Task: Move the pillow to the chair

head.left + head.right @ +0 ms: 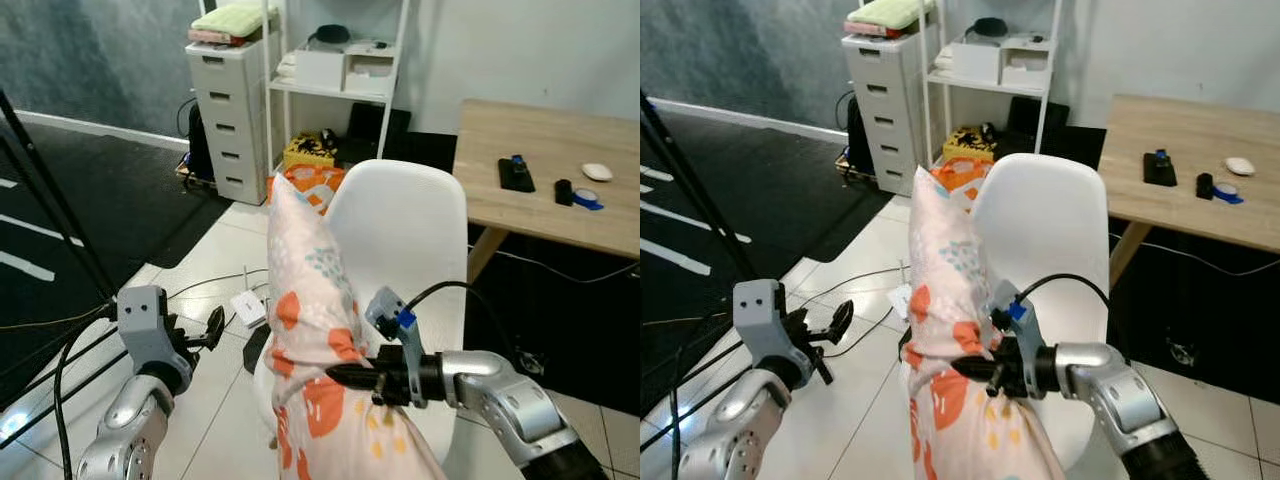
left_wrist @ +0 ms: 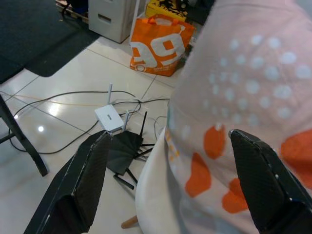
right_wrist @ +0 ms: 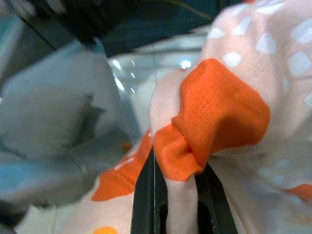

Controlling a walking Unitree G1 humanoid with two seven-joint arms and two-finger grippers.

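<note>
The soft pale-pink pillow with orange blotches and white dots [image 1: 315, 330] stands on end against the white moulded plastic chair [image 1: 415, 230], its lower part at the seat, with a fold of its cover pinched between the clenched fingers of the right gripper [image 1: 345, 375]. The left gripper [image 1: 205, 328] hangs spread and empty just beside it. Let go now, the upright pillow could topple off the seat towards the white tiled floor [image 1: 215, 400], where an orange shopping bag [image 2: 161, 46] stands; its contents cannot be made out.
</note>
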